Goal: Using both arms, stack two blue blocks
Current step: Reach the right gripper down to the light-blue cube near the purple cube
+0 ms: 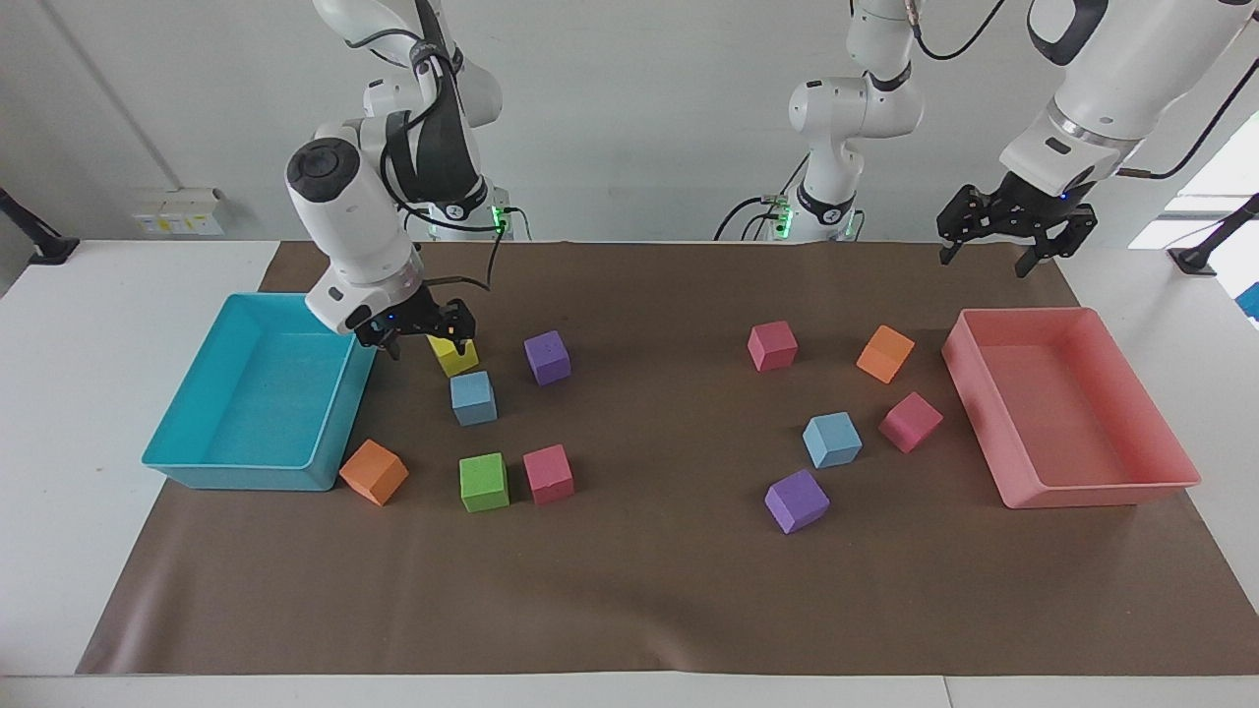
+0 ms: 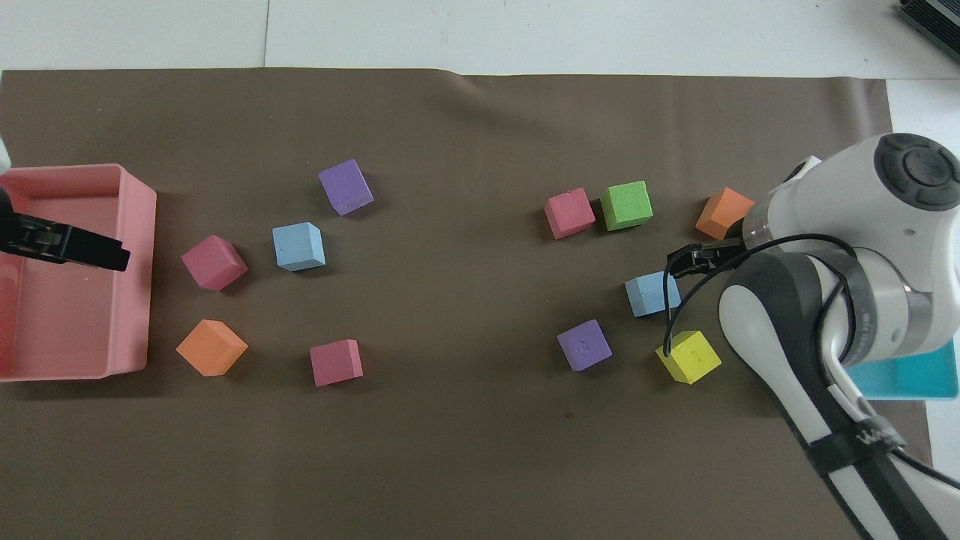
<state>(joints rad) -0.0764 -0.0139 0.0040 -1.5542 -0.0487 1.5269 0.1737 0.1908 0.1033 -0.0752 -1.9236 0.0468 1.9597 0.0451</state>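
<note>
One blue block (image 1: 473,397) (image 2: 652,292) lies on the brown mat toward the right arm's end, beside a yellow block (image 1: 454,356). The other blue block (image 1: 832,439) (image 2: 298,246) lies toward the left arm's end. My right gripper (image 1: 418,337) (image 2: 686,261) hangs open and well above the mat by the yellow block and the first blue block, holding nothing. My left gripper (image 1: 1013,241) (image 2: 112,259) waits open, raised over the pink tray's end nearest the robots.
A teal tray (image 1: 236,477) (image 2: 900,371) stands at the right arm's end, a pink tray (image 1: 1102,487) (image 2: 135,300) at the left arm's end. Purple (image 1: 547,356), green (image 1: 484,482), pink (image 1: 548,474) and orange (image 1: 374,472) blocks surround the first blue block; several more surround the other.
</note>
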